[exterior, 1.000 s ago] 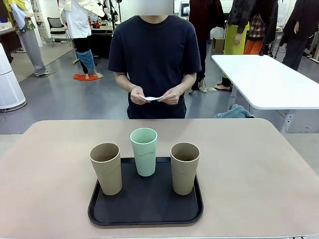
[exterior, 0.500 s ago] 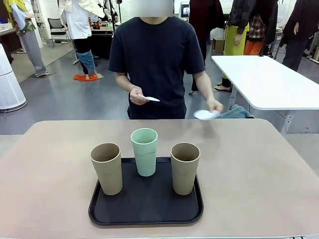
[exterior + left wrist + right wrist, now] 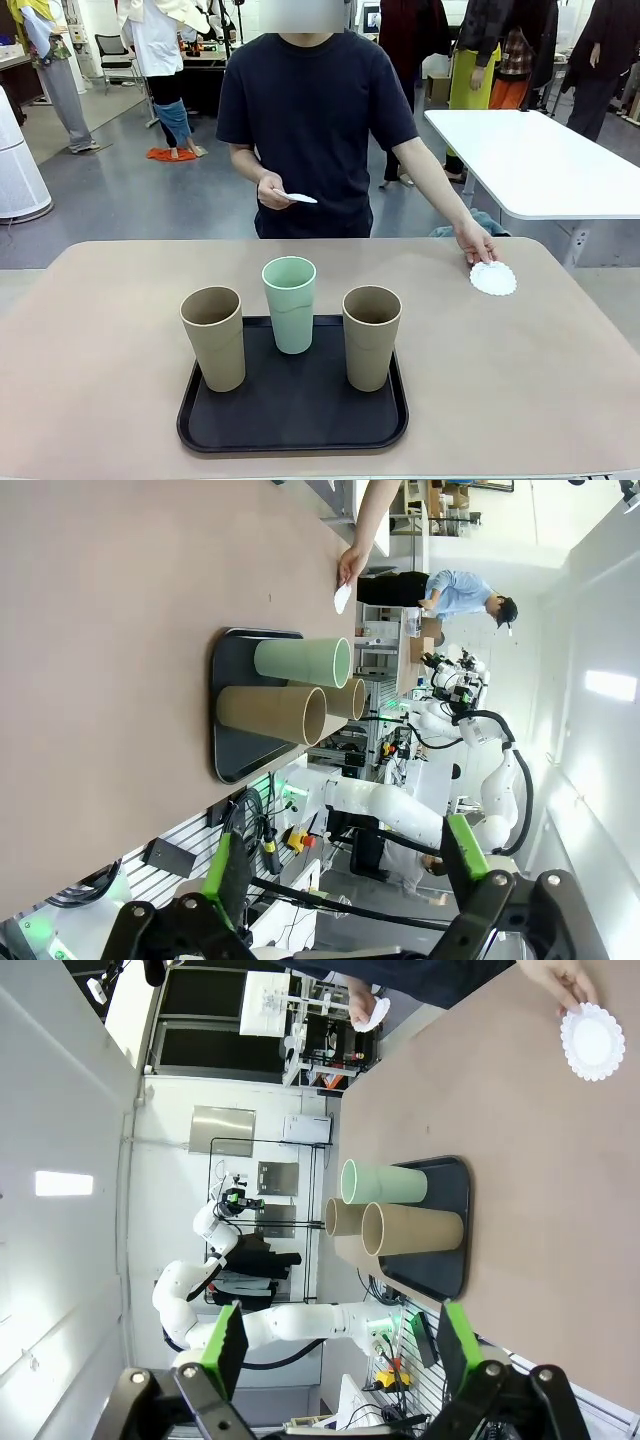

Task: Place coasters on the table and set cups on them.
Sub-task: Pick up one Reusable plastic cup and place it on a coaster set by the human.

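Three cups stand upright on a black tray (image 3: 290, 425): a tan cup (image 3: 213, 338) on the left, a mint green cup (image 3: 290, 304) behind the middle, a tan cup (image 3: 370, 337) on the right. The person's hand (image 3: 476, 245) rests at one white scalloped coaster (image 3: 493, 278) lying on the beige table (image 3: 100, 350) at the far right. Their other hand (image 3: 272, 191) holds more coasters (image 3: 299, 198) at waist height. The left gripper (image 3: 345, 875) is open with nothing in it, well back from the tray (image 3: 232, 710). The right gripper (image 3: 335, 1345) is also open and holds nothing, away from the cups (image 3: 400, 1210) and the coaster (image 3: 592, 1042).
A white table (image 3: 540, 160) stands behind at the right. Other people move about farther back. Bare tabletop lies left, right and behind the tray.
The person split the coasters, swung one hand out to the right and laid one coaster on the table's far right. The cups and both grippers have stayed put.
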`<state>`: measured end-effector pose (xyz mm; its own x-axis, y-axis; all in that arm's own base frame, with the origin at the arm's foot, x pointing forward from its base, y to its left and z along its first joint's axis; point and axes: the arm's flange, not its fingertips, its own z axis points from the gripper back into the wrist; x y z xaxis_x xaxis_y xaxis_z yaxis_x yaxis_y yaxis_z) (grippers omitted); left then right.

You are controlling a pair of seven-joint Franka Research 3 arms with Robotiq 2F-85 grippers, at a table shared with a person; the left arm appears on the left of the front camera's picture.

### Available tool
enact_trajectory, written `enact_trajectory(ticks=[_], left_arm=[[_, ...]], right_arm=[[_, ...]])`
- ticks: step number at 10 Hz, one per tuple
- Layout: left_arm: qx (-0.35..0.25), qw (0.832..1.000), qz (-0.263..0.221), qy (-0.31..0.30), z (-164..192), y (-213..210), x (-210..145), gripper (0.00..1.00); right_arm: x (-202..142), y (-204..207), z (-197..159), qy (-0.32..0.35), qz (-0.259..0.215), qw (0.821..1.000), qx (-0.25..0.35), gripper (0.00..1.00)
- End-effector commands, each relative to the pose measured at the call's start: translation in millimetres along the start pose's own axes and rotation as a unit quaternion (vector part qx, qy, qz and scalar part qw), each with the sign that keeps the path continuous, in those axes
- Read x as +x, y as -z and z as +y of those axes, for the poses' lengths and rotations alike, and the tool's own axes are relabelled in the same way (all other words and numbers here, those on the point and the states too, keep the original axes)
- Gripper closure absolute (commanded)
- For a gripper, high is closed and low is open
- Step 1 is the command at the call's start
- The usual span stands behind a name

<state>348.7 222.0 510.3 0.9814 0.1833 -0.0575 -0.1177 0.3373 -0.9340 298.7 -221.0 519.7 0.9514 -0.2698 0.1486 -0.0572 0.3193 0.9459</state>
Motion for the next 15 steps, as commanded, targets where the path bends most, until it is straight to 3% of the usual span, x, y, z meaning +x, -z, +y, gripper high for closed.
enact_trajectory(ticks=[1,15], left_arm=[[-0.002,1.0,-0.009,0.002,-1.0,0.0,1.2,0.0],[-0.002,1.0,-0.009,0.002,-1.0,0.0,1.2,0.0]], right_arm=[[0.4,-1.2,2.0,0.003,-0.003,1.0,0.01,0.0],[0.4,-1.2,2.0,0.003,-0.003,1.0,0.01,0.0]])
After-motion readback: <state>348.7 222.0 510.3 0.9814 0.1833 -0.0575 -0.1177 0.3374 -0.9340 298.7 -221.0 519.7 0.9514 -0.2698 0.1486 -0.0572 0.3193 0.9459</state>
